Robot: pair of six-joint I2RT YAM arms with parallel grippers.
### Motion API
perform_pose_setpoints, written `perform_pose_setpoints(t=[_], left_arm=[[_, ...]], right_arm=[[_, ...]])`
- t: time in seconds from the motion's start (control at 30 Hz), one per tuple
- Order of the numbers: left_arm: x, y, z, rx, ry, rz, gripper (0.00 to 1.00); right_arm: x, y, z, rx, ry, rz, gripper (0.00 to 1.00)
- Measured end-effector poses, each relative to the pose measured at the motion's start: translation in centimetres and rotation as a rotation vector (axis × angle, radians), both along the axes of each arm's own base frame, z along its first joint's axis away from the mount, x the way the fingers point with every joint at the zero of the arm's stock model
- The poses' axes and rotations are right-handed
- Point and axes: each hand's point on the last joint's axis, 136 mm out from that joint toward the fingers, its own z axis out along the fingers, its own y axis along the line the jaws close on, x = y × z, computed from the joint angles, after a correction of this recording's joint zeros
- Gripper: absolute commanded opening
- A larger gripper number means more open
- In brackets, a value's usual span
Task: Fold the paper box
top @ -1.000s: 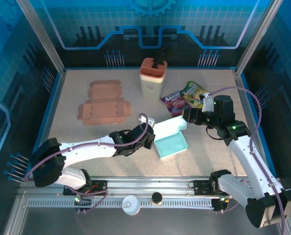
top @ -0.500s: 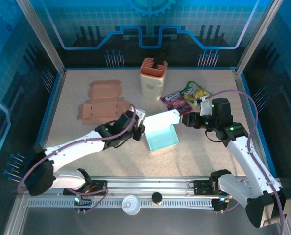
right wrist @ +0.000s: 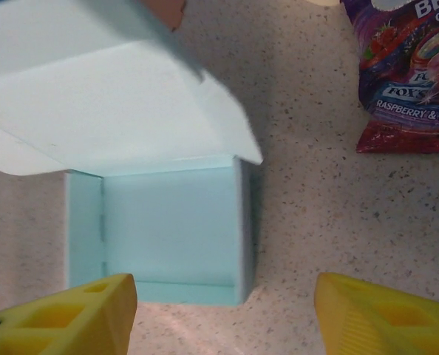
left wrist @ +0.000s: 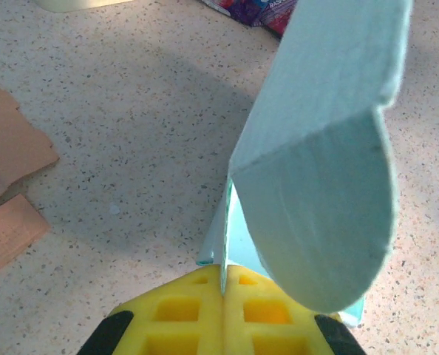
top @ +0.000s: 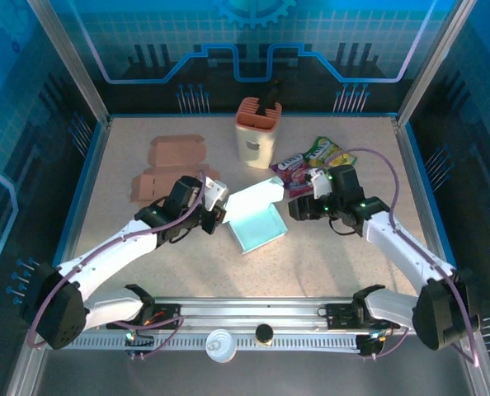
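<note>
The teal paper box (top: pixel 260 229) is seen near the middle of the speckled surface (top: pixel 336 256), between the two arms and in front of a cream container (top: pixel 256 142) with an orange top. Its tray is laid flat on the surface with the open side up, and its lid flap (top: pixel 257 196) is raised at a tilt along the far edge.

The left end effector (top: pixel 219 213) is placed at the box's left side. In the left wrist view its yellow pads (left wrist: pixel 182 314) are pressed together, with a thin teal wall of the box clamped between them; the rounded side flap of the lid is seen hanging just above.

The right end effector (top: pixel 298 208) is held just beside the box's right side. In the right wrist view its yellow fingers (right wrist: pixel 72 314) are spread wide apart and nothing is gripped; the tray's interior is seen beyond them.

Flat brown cardboard blanks (top: pixel 167 177) are laid to the left of the box, and snack bags (top: pixel 311 161) are laid behind the right arm.
</note>
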Motion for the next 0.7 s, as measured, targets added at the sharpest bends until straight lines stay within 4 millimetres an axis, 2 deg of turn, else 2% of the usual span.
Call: perform_pose_setpoints(t=[0.13, 0.27, 0.4, 0.5, 0.7], left_arm=[[0.0, 0.0, 0.0, -0.005, 0.002, -0.009, 0.0], [0.0, 0.0, 0.0, -0.006, 0.002, -0.013, 0.0], [0.1, 0.0, -0.2, -0.003, 0.008, -0.012, 0.0], [0.2, 0.1, -0.5, 0.002, 0.017, -0.008, 0.0], [0.3, 0.1, -1.2, 0.012, 0.033, -0.005, 0.0]], right_arm=[[2.1, 0.4, -1.2, -0.056, -0.025, 0.026, 0.69], [4.5, 1.5, -0.9, -0.068, -0.07, 0.076, 0.67], [5.9, 3.0, -0.6, -0.068, -0.101, 0.137, 0.61], [6.1, 3.8, -0.8, -0.071, -0.104, 0.174, 0.56], [6.0, 4.4, -1.6, -0.085, -0.097, 0.206, 0.39]])
